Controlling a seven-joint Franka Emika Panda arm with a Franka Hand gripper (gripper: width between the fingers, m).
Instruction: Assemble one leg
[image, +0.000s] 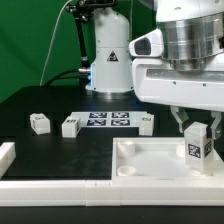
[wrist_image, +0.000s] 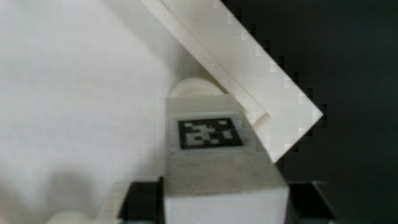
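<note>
We see the gripper (image: 197, 132) clenched on the leg (image: 197, 150), holding it upright inside the tray (image: 150, 166), close to its rim, at the exterior view's right.

Four small white cuboid plastic legs (image: 70, 126) bearing black-and-white tags: three flank the single flat white marker board (image: 108, 120), and a fourth leg (image: 196, 148) sits nearer the camera than it. One large white square plastic tray (image: 140, 165).

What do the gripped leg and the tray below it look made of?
The leg looks like matte white plastic: smooth moulded faces, with a printed black-and-white tag. The tray seems to be the same white plastic, judging by its flat, straight-edged rim.
</note>
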